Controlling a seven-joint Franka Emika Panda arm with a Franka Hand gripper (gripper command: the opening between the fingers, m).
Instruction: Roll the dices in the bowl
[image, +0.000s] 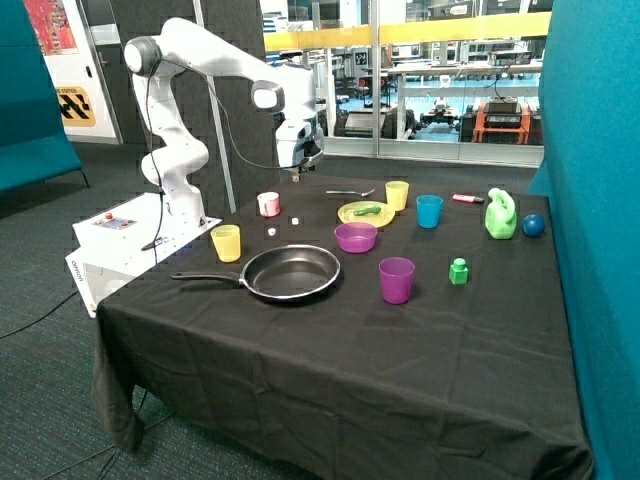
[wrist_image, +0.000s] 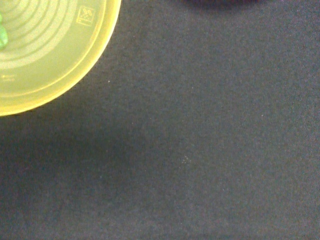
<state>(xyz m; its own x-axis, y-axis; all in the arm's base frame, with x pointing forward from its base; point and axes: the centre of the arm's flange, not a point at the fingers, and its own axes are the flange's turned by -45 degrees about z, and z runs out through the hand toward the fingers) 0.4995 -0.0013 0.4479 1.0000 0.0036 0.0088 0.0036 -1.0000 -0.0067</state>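
Observation:
Two tiny white dice lie on the black cloth, one (image: 294, 221) nearer the plate and one (image: 271, 231) nearer the pan. The translucent purple bowl (image: 356, 237) stands upright between the yellow plate and the frying pan, and no die shows in it. My gripper (image: 297, 172) hangs above the table's far side, above and behind the dice, next to the pink-and-white cup (image: 268, 204). The wrist view shows cloth (wrist_image: 200, 150), part of the yellow plate (wrist_image: 45, 50) with a bit of a green object on it, and a dark purple edge at the top; neither the dice nor the gripper shows there.
A black frying pan (image: 290, 272) sits in front of the dice. Around it stand yellow cups (image: 226, 242) (image: 397, 195), a blue cup (image: 429, 211), a purple cup (image: 396, 279), a green block (image: 458, 271), a green bottle (image: 500, 215), a blue ball (image: 533, 225) and a spoon (image: 350, 192).

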